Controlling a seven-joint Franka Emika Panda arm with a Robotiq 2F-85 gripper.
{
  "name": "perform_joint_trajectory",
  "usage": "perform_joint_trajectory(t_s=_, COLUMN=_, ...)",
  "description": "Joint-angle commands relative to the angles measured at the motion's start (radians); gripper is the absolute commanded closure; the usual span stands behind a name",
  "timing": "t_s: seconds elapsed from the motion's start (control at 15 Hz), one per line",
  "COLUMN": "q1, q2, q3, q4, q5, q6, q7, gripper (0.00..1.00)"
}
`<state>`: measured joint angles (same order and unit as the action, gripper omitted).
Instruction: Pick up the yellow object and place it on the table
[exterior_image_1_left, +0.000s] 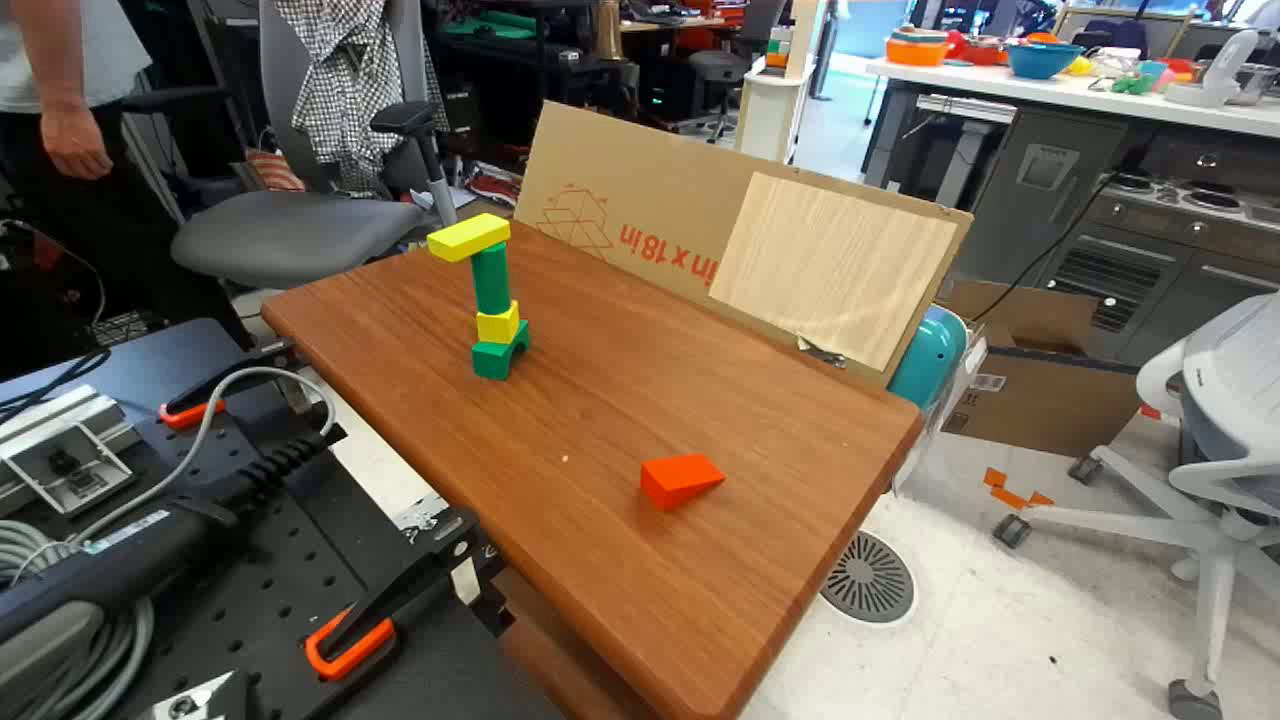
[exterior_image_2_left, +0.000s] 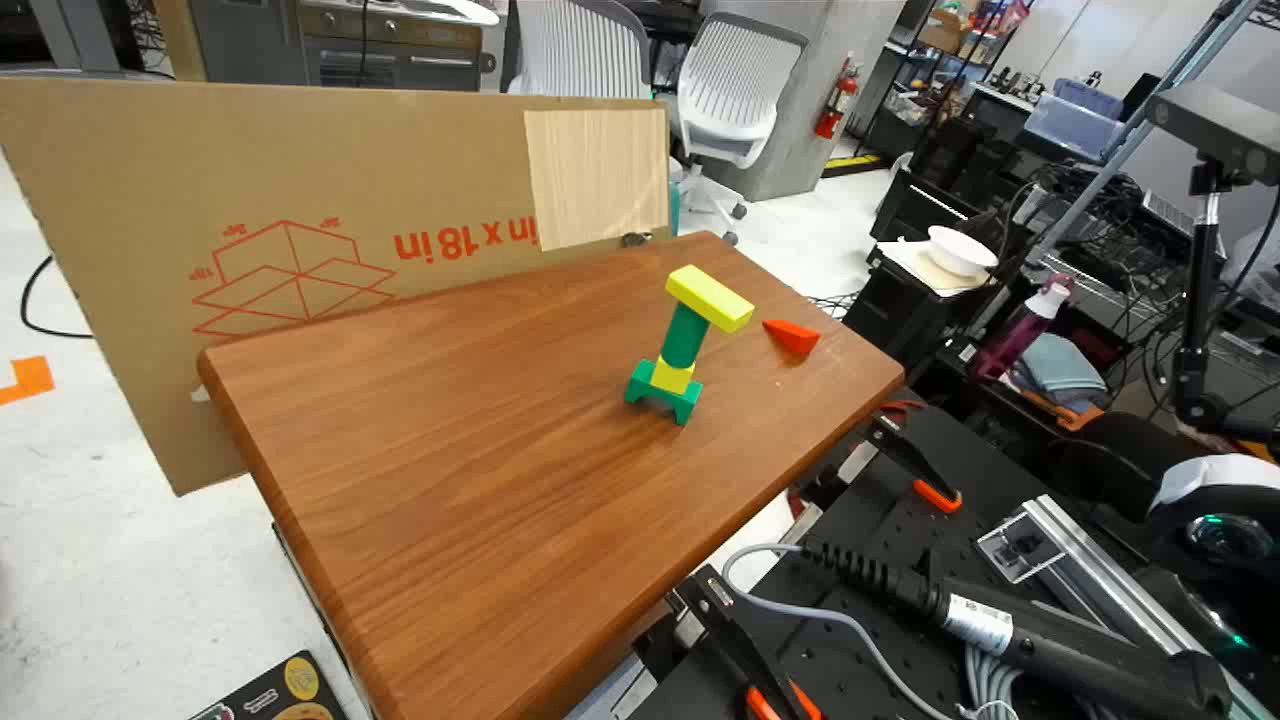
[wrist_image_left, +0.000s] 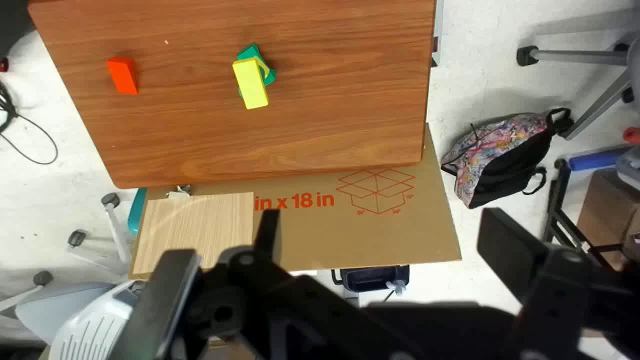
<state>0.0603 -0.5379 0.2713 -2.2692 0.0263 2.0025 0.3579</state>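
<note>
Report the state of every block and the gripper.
Yellow bar: lying across the green cylinder, overhanging it.
Green cylinder: standing on end.
Small yellow block: between the green cylinder and the green arch.
Green arch: opening down, on the table.
Orange-red wedge: lying on the table, apart from the other blocks.
Gripper: open, holding nothing.

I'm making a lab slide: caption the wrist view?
Open black gripper, yellow rectangular block stacked above green arched block, orange-red wedge block apart on brown wooden table.

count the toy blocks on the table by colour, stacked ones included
Yellow: 2 (top bar, small lower block)
Green: 2 (upright cylinder, bottom arch)
Orange-red: 1 (wedge)
Total: 5
</note>
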Motion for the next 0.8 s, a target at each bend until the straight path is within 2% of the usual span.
perform_joint_trajectory(t_s=0.0, q1=0.013, q2=0.003, q3=-0.011, q4=0.003, q5=-0.008, q6=-0.002, q7=0.006, gripper=0.00)
perform_joint_trajectory(t_s=0.53, q1=0.010, q2=0.033, q3=-0.032, q4=-0.018, q5=-0.017, q6=0.047, q7=-0.044, gripper=0.00)
perform_joint_trajectory(t_s=0.73, q1=0.003, q2=0.075, q3=-0.057, q4=-0.054, q5=-0.035, q6=0.135, q7=-0.105, gripper=0.00)
